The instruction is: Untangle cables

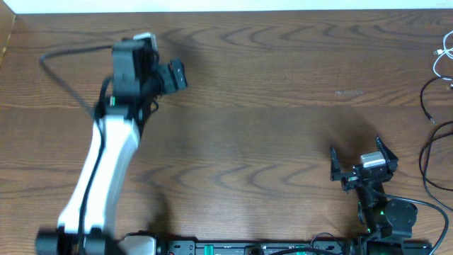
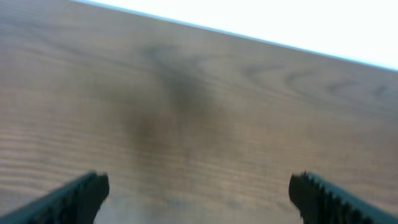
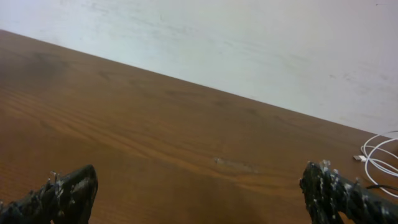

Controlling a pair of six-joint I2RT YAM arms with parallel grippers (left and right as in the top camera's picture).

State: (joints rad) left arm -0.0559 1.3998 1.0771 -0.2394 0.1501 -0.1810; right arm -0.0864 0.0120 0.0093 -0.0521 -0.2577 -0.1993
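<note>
our left claw [image 2: 199,194] and right claw [image 3: 198,190] both gape wide, holding nothing. the cables [image 1: 423,152] lie at the table's [image 1: 269,106] right edge, near the right claw.

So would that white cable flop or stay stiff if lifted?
Probably flop: the white cable lies in loose loops. Likely light, being so thin. Its plug end might dangle.

Two claws, left [image 2: 198,185] and right [image 1: 354,146], one white cable [image 1: 443,52], two black cable loops [image 1: 424,99], one table [image 1: 269,85]
</note>
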